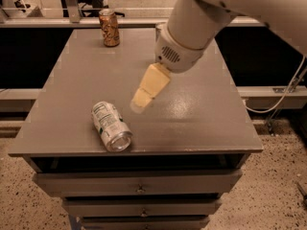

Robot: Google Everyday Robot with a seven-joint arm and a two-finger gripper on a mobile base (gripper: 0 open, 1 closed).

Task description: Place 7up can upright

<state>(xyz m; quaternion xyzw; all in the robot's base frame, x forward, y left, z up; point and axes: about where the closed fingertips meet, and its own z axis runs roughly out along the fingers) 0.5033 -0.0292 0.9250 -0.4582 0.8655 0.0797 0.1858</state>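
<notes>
The 7up can (111, 126) lies on its side near the front left of the grey table (201, 114), its open-end top facing the front edge and its white label panel facing up. My gripper (142, 101) hangs above the table just right of the can, a short gap away, and holds nothing. Its cream fingers (149, 86) point down and to the left toward the can.
A brown-orange can (110, 28) stands upright at the back left of the table. A slim silver-blue can (159, 32) at the back middle is mostly hidden behind my arm. Drawers sit under the tabletop. A cable hangs at the right.
</notes>
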